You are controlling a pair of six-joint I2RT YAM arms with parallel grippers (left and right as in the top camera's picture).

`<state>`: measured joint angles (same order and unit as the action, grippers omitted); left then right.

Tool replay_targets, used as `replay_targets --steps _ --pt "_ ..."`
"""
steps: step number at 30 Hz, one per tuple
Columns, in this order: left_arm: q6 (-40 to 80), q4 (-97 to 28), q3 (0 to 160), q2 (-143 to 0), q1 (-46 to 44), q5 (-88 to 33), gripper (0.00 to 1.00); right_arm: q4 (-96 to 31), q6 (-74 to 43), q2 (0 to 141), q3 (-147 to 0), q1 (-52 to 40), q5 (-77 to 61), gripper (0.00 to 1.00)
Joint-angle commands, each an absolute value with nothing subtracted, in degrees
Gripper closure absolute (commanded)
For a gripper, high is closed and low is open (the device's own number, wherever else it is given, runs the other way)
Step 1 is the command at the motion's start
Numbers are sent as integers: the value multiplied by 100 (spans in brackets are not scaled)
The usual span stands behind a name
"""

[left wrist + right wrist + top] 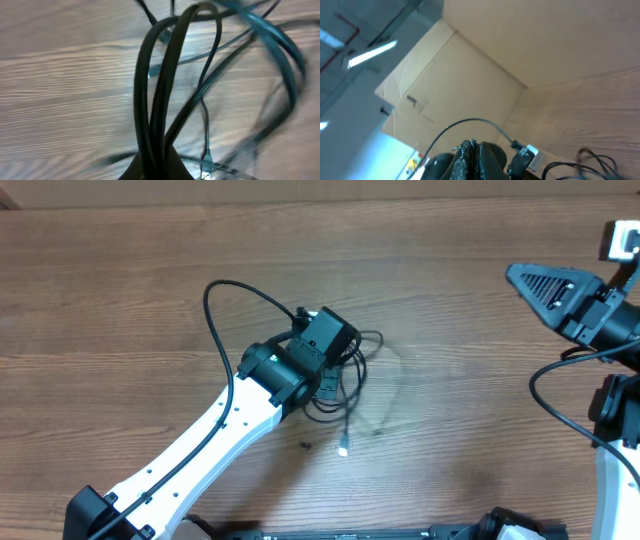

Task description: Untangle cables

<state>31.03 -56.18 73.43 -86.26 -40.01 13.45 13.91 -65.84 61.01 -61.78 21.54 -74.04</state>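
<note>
The cables [352,392] are a small tangle of thin black cords held up by my left gripper above the wooden table [130,300] near its middle. One light plug end [343,449] trails toward the front. My left gripper [338,352] sits right over the tangle, its fingers hidden under the wrist. In the left wrist view the left gripper [156,171] is shut on a bundle of cables [159,90] that rises from between its fingers, with more loops [270,35] and a small plug [205,159] blurred behind. My right gripper [514,274] hovers far right, away from the cables; the right gripper [476,161] is shut with nothing in it.
A cardboard wall [485,65] stands behind the table's far edge. Thick black arm wiring [556,398] loops beside the right arm, and another loop [212,310] arcs over the left arm. A tiny dark speck [305,445] lies near the plug.
</note>
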Motion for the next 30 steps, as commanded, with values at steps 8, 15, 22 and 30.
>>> replay_targets --steps 8,15,22,30 --pt "2978 -5330 7334 -8615 -3972 1376 96 921 -6383 6060 -6298 2589 -7557 82" --pt "2985 -4456 7334 -8613 -3970 550 96 -943 -5199 6062 -6296 2589 -7550 52" --pt "3883 -3308 7341 -8613 -3966 -373 96 -2864 -4239 6060 -6296 2589 -7074 6" --pt "4694 -2049 7341 -8613 -3966 -467 96 -4235 -3577 6060 -6296 2508 -6466 0"
